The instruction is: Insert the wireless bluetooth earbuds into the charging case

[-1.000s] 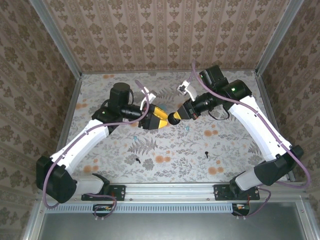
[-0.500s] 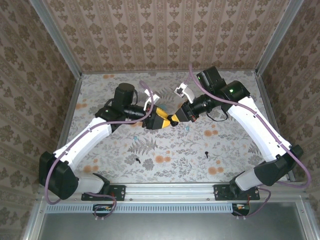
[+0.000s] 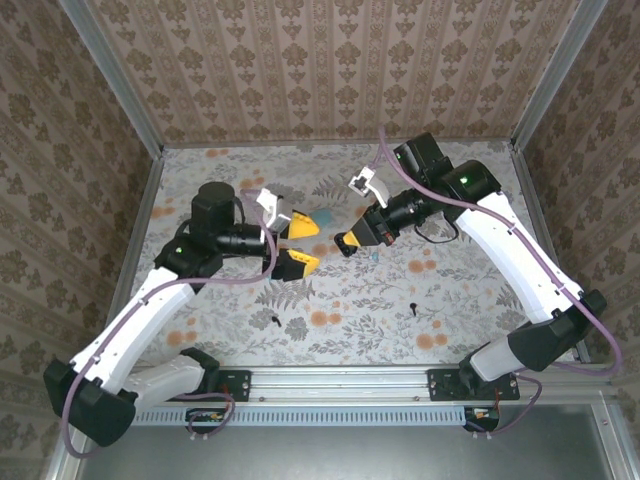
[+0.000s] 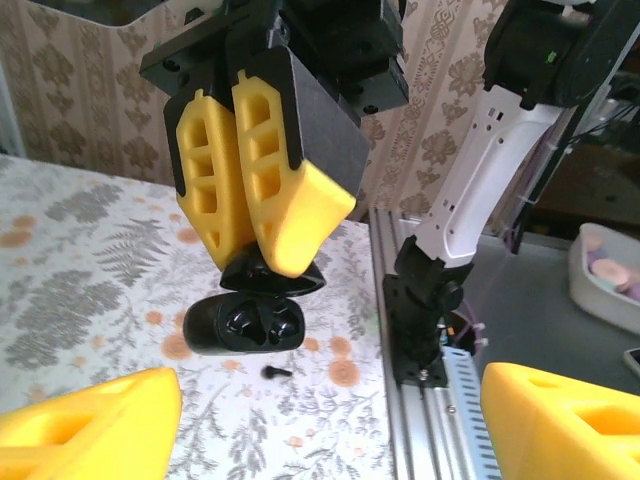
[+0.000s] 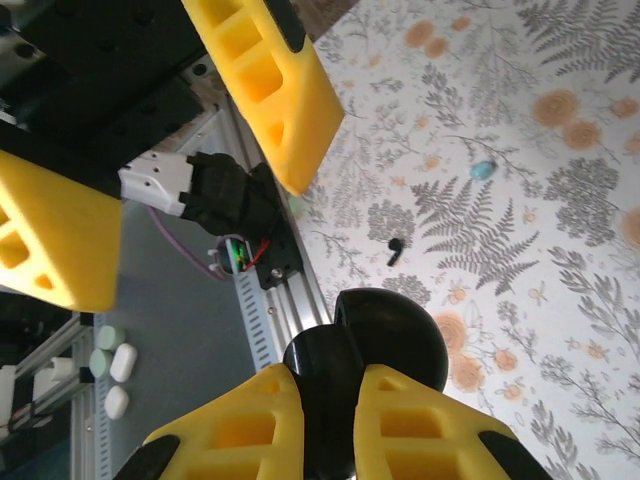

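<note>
Top cam overhead, whole table (image 3: 350, 290); wrist cams close-in, facing each other, both share black case (image 4: 245, 325).

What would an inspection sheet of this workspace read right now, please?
surface: floral-print table, flat.
job's things: open black charging case, sockets look empty; two black earbuds lie loose on the table.
clutter: tray of small pieces beyond the rail.
grippers: left gripper open, empty; right gripper shut on the charging case.
cables: purple cable along each arm.
surroundings: wallpapered walls, metal frame.
</note>
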Motion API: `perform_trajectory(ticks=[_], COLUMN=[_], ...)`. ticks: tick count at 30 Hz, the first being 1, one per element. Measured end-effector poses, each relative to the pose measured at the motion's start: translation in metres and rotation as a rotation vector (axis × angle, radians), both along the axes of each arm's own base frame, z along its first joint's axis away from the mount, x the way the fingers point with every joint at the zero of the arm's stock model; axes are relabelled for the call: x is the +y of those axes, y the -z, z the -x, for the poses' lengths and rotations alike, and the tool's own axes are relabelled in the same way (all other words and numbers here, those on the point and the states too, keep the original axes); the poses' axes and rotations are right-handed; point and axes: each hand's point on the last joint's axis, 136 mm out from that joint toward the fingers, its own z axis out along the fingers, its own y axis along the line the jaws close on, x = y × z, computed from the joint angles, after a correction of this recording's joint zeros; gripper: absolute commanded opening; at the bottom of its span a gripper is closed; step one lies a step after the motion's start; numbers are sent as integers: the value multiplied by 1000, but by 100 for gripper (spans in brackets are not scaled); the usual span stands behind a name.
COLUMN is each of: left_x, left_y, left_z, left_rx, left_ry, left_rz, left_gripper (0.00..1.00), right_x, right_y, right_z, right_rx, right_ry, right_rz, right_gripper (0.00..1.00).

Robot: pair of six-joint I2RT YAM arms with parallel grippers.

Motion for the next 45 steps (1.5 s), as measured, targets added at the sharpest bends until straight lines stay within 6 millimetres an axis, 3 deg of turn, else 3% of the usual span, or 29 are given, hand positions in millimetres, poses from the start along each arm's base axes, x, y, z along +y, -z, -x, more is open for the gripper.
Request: perform_trajectory(ticks=[14,19,26,37,45], left_x=[-16,-28,-27,-5,-5], left_y=[40,49,37,-7,2], left_z=[-15,-18,-21,4,-3], left_rx=[-69,-81,-140,-251,-156], left_ry=[-14,-20,-56,-85,-70], left_rz=[-78,-97,-73,17,-14], left_gripper=[61,57,54,53,61], right_x=[16,21,21,11,10], right_y=[-28,-27,-22,0,5], right_z=[15,13,9,-15,-18], right_rx=[103,142,144,116,94], right_ry=[-69,-69,-46,45,36], right_rz=[-171,-219,-201,-112,-98], right_gripper=[8,8,7,6,7])
